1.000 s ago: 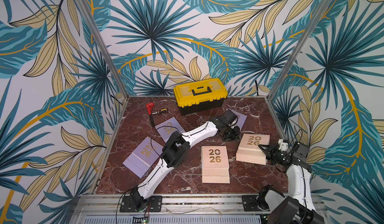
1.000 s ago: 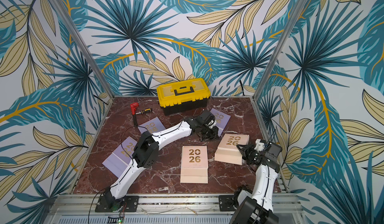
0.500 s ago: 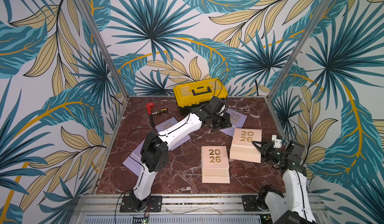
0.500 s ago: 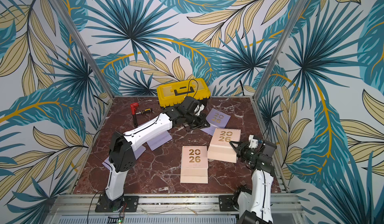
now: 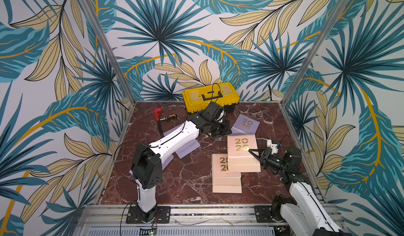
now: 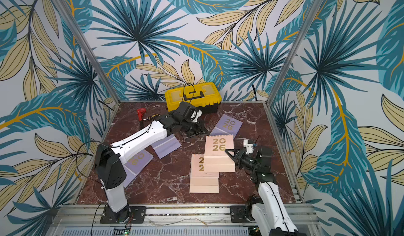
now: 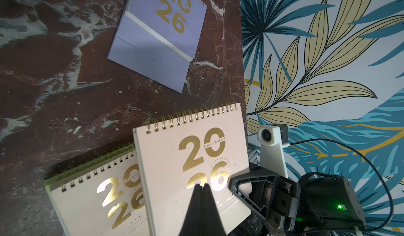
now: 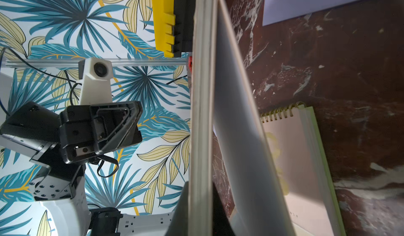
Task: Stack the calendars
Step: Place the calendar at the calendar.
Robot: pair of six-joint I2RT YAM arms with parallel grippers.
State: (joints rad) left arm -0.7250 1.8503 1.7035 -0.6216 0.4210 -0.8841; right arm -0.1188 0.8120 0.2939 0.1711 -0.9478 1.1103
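1. The worktop [image 5: 190, 180], dark red marble, floors a leaf-papered booth. Its near edge ends at a metal rail.
2. The left arm [image 5: 175, 138] runs from its near-left base to the far centre. Its elbow covers much of the near-left lavender calendar [image 6: 137, 160]. Its forearm hides the far part of the middle lavender calendar [image 5: 188, 147].
3. The right arm [image 5: 303, 193], near right, is cut off by the bottom edge of both top views.
4. The yellow-and-black toolbox [image 5: 209, 97] stands at the far wall, centre. The left wrist blocks part of its near front.
5. The held peach calendar [image 5: 242, 154] sits right of centre. It overlaps the far-right corner of the lower peach calendar [image 5: 226, 178] and hides half of that one's gold digits. Whether the two touch I cannot tell.
6. A thin green edge [image 7: 91, 163] shows along the lower peach calendar.
7. The far lavender calendar [image 5: 246, 124] lies tilted at the far right, apart from the others.
8. The right tool [image 5: 251, 151] pinches the held peach calendar at its right edge. The right wrist view shows that edge clamped between the fingers.
9. The left tool [image 7: 201, 186] is pressed together and empty, between the toolbox and the held peach calendar.
10. At the far left lie a red-headed hand tool [image 5: 157, 113] and a screwdriver [image 5: 169, 117], too small to name more closely.
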